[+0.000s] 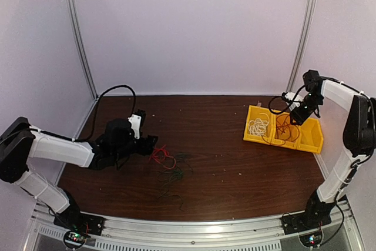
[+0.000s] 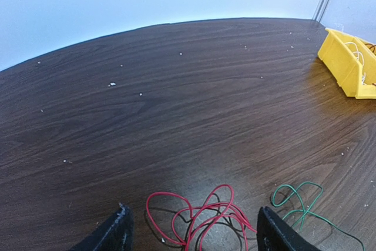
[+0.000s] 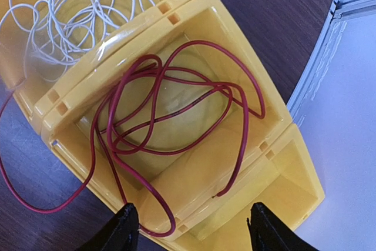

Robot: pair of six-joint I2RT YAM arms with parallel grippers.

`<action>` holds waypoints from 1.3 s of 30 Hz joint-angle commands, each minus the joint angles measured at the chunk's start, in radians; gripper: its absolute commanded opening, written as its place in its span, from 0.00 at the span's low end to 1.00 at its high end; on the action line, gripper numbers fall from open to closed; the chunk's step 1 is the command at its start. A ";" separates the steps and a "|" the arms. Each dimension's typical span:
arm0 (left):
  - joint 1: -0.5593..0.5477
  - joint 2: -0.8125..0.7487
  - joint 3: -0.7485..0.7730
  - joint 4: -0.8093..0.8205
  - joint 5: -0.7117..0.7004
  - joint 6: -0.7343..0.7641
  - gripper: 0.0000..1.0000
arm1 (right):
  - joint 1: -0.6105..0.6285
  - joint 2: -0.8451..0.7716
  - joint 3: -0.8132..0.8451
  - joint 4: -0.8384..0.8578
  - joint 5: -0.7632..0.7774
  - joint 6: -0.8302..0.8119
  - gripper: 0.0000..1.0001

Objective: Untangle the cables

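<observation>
Broadly, you are working over a table (image 1: 235,163) that is leaving plenty of room mid-board. Your yellow bin (image 3: 176,4) is sitting near the far right edge, likely to keep sorted wires apart. The white cable (image 3: 76,10) is lying in one compartment and the dark red cable (image 3: 176,104) in the next, one loop spilling over the rim. Your right gripper (image 3: 192,210) is hovering above, jaws wide and empty. Your left gripper (image 2: 191,218), also wide, is held above the table, short of the bright red cable (image 2: 202,213), just beside the green cable (image 2: 296,198).
</observation>
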 commanded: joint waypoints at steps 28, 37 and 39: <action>0.006 0.005 -0.005 0.055 0.033 -0.039 0.73 | 0.032 0.053 -0.079 0.171 -0.043 0.156 0.17; 0.007 0.059 0.032 0.076 0.070 -0.044 0.73 | 0.110 -0.181 -0.182 0.030 -0.094 0.051 0.49; 0.006 0.066 0.043 0.074 0.077 -0.040 0.73 | 0.180 -0.201 -0.254 0.023 -0.078 0.004 0.48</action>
